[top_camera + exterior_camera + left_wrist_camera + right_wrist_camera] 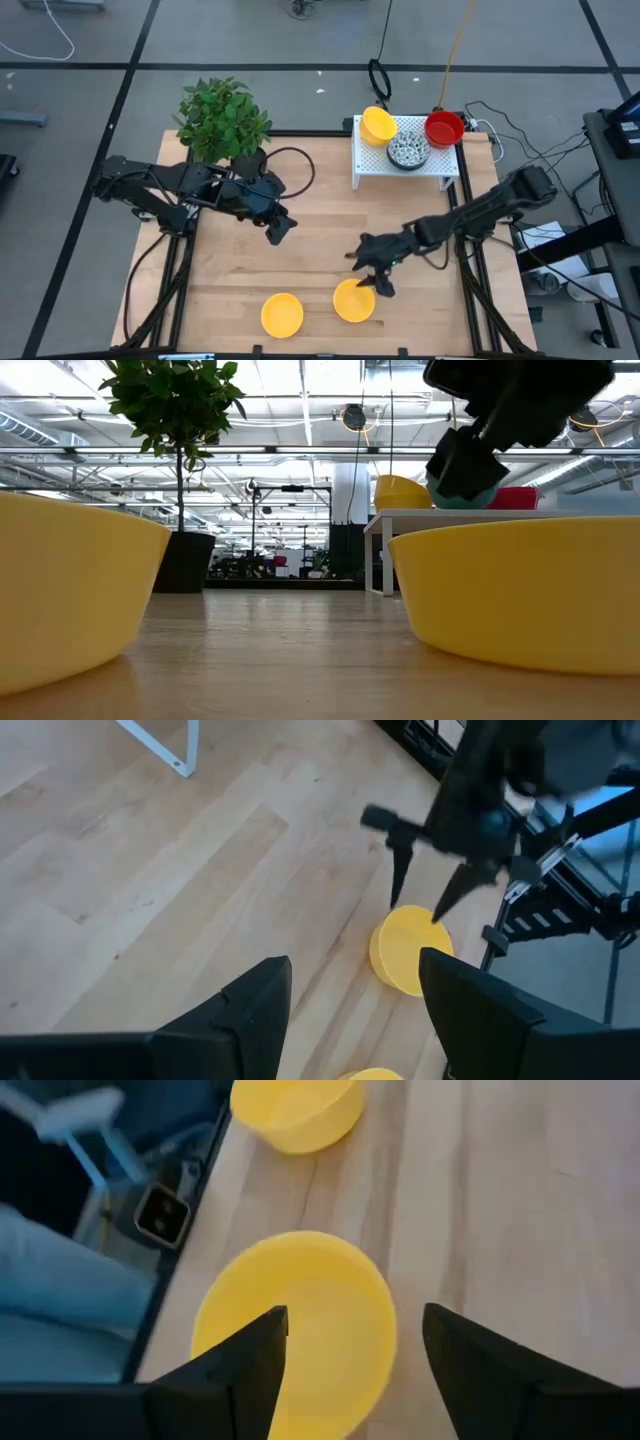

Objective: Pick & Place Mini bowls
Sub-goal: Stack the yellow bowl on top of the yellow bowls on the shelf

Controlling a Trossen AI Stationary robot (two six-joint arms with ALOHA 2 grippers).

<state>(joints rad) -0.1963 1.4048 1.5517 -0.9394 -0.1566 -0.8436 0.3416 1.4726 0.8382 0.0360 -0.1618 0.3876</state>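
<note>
1. My right gripper (375, 283) hangs over the near part of the table (320, 200), just above the right-hand yellow bowl (353, 300). Its fingers are spread apart and hold nothing.

2. What the coming move turns on: this bowl lies directly under and a little ahead of my fingers. In my right wrist view the bowl (295, 1325) sits with only its right part between the two fingers, its rim wider than the gap, so I judge one finger must go inside the rim and one outside.

3. A bowl is round and has no long axis, so the wrist angle matters little; any point on the near rim will do.

4. From the left wrist view my right fingertips (398, 885) point down at the bowl's (408, 948) far edge, apart from it, not touching.

5. The second yellow bowl (282, 314) stands just beside the first, toward my left side, apart from it. My right gripper is nearer to both.

6. My left gripper (279, 228) waits mid-table, fingers apart, empty, well away from either bowl.

7. The rack (372, 165) at the far right already carries a yellow bowl (377, 125), a speckled bowl (408, 151) and a red bowl (444, 128). I take it as the place to go, away from me and slightly right of the grasp.
</note>
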